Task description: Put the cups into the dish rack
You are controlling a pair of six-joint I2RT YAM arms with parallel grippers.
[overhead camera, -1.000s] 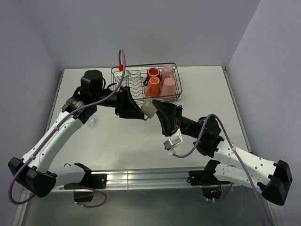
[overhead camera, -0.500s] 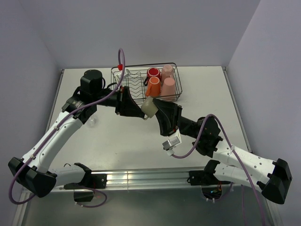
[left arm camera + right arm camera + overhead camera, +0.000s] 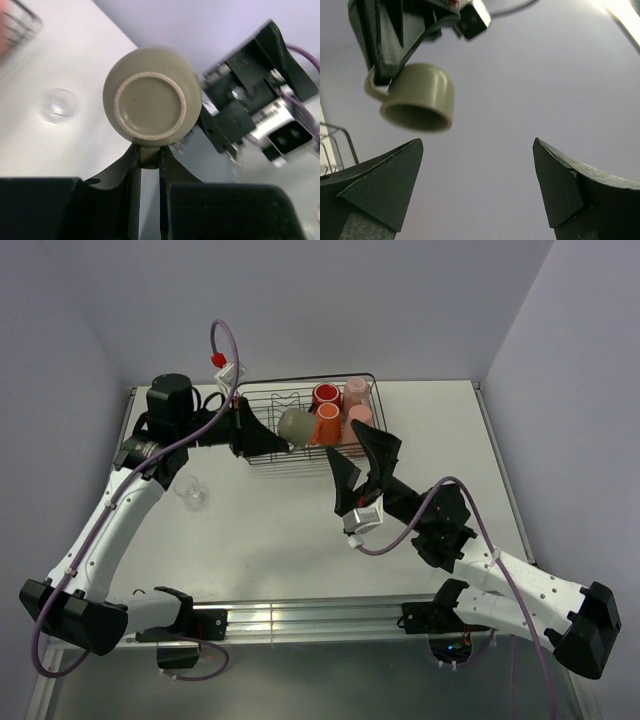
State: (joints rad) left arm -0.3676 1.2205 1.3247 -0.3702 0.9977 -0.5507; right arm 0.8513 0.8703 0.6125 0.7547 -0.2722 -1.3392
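Note:
My left gripper point(image 3: 283, 443) is shut on the handle of the small grey-olive mug point(image 3: 296, 426) and holds it in the air over the left half of the black wire dish rack point(image 3: 300, 382). In the left wrist view the mug point(image 3: 152, 102) shows its base, with its handle pinched in the gripper point(image 3: 148, 155). My right gripper point(image 3: 358, 452) stands wide open just right of the mug, holding nothing. The right wrist view shows the mug point(image 3: 417, 97) hanging above the open gripper point(image 3: 477, 150). A red mug point(image 3: 326, 395), pink mug point(image 3: 356, 390), orange mug point(image 3: 327, 425) and salmon tumbler point(image 3: 360, 418) sit in the rack.
A clear glass point(image 3: 191, 493) stands on the white table left of the rack, and another is visible in the left wrist view. Walls close in the table at the back and both sides.
The right gripper has opened and let go of the grey-olive mug. The left gripper closed on its handle and carried it back over the rack.

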